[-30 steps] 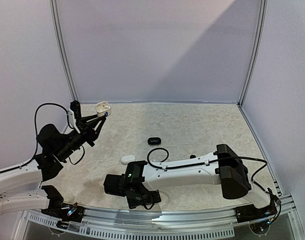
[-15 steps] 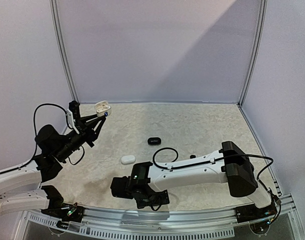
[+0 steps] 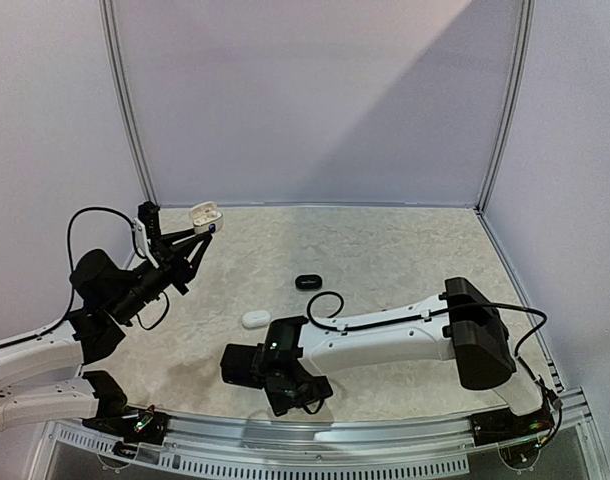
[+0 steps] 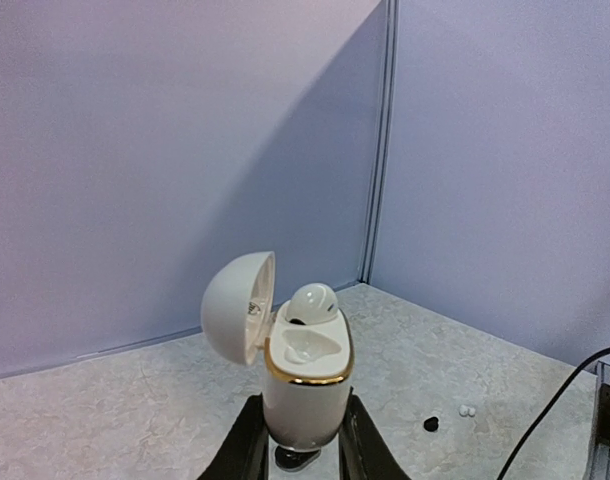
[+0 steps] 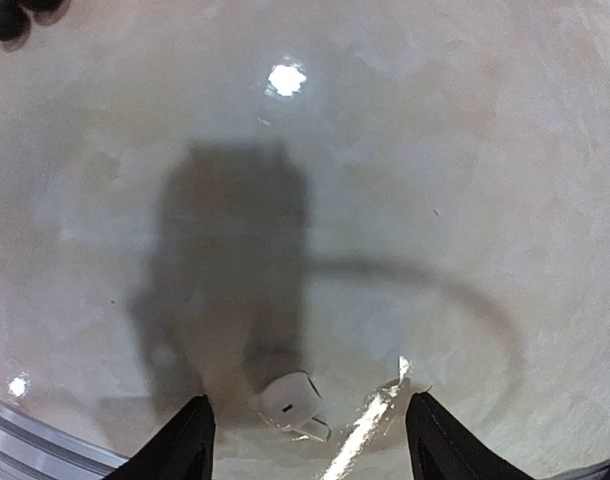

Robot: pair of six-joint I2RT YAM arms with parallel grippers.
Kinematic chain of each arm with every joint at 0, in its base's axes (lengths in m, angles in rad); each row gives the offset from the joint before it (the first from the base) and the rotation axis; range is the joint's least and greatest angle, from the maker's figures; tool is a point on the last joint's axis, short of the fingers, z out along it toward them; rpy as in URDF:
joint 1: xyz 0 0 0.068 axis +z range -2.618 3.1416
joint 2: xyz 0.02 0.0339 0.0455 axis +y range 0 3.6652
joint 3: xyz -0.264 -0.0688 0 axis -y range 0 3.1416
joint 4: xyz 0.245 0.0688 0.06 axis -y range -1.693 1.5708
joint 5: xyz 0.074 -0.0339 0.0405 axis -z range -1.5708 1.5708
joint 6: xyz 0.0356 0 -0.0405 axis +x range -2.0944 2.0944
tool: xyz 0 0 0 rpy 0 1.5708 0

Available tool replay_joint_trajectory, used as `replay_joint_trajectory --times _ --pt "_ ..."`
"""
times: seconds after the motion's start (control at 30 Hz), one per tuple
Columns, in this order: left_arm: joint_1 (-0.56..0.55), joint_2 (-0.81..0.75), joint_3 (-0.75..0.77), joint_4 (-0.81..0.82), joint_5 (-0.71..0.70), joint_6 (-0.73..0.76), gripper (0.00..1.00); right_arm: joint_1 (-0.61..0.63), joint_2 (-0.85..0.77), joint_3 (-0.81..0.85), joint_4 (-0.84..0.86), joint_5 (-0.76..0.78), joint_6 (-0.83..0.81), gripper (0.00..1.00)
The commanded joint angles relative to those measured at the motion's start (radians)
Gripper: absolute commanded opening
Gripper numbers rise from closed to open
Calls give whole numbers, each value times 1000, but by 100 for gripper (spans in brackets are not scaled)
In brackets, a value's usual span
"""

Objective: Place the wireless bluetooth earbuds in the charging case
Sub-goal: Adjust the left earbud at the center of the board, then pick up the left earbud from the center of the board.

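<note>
Right gripper (image 5: pixel 307 445) elsewhere over marbled tabletop (image 3: pixel 405 260)

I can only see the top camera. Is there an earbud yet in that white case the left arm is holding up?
Observer: Yes. The left wrist camera shows the open white case with a seated white earbud in one slot. The slot beside it is empty.
Operator: What's under the right arm? I can't see past it.
Observer: A loose white earbud lies on the table between the open fingers of the right gripper. Neither finger touches it.
Operator: Is the case held properly?
Observer: The left gripper is shut on the case's lower half, with a finger on each side.
</note>
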Motion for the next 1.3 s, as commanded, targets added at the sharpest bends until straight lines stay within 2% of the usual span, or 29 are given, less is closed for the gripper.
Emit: replay_joint_trajectory --times 0.0,0.33,0.6,0.77,0.93,1.27 --pt "-10 -6 -14 18 5 11 0 -54 -57 -18 59 -79 -170 62" --pt "-9 -11 -16 28 8 16 0 -83 -58 -75 111 -208 -203 43" --pt "-9 -14 -18 32 10 18 0 -82 -50 -50 59 -217 -182 40" --pt "-9 -11 -19 33 12 18 0 -82 -38 -27 42 -211 -195 31" --pt "-9 -9 -19 33 12 17 0 -82 -22 -9 34 -204 -202 28" --pt "-9 -6 -20 35 16 16 0 -86 2 5 37 -223 -200 30"
